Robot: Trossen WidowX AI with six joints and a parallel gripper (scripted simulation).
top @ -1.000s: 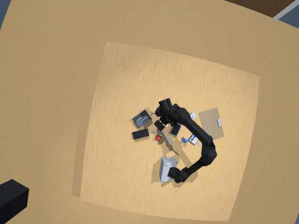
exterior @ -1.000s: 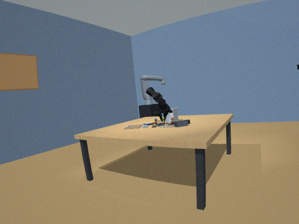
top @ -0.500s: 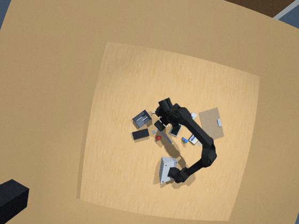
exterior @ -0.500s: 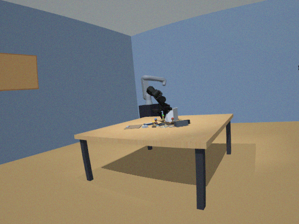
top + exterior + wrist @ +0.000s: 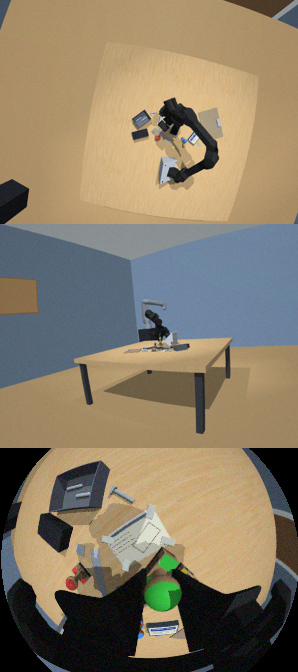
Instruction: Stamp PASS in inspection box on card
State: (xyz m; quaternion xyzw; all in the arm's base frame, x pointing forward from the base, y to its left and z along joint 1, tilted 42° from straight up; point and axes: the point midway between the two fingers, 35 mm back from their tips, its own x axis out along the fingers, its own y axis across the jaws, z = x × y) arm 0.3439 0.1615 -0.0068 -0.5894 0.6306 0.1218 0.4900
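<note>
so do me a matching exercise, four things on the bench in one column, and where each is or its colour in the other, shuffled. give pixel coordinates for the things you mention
1. stamp in the hand point(image 5: 163, 593)
2. stamp with the round knob standing upright
3. open tray point(image 5: 137, 125) point(image 5: 75, 507)
4. card point(image 5: 121, 552)

A. holds two small rods
B. has a red knob
C. has a green knob
D. has light tabs at its corners

1-C, 2-B, 3-A, 4-D

Grey tray, black block, blue walls
</note>
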